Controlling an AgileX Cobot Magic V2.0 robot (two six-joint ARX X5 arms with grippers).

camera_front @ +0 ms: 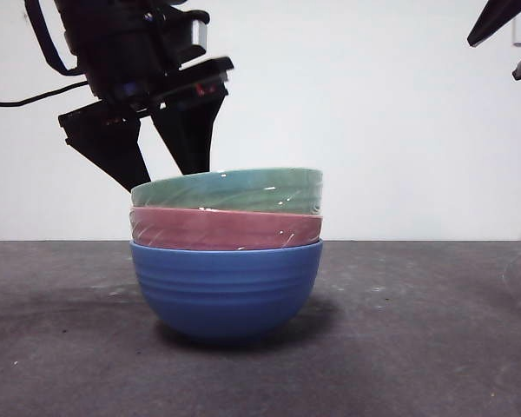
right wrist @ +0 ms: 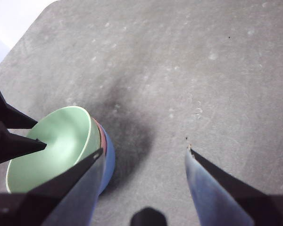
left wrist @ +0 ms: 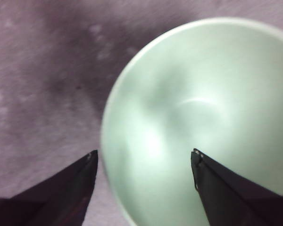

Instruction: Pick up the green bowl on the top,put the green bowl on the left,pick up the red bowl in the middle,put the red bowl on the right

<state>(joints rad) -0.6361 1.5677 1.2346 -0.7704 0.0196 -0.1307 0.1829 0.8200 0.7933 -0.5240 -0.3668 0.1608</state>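
Jaws of the left gripper [camera_front: 156,178] were spread astride the green bowl's [camera_front: 228,190] rim, unclenched; the right gripper [right wrist: 144,153] was held open.

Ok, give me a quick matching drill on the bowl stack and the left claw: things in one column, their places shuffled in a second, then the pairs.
Things:
1. green bowl
2. red bowl
3. blue bowl
4. left claw

Places:
A. bottom of the stack, on the table
B. open, straddling the top bowl's rim
C. top of the stack
D. middle of the stack

Pairs: 1-C, 2-D, 3-A, 4-B
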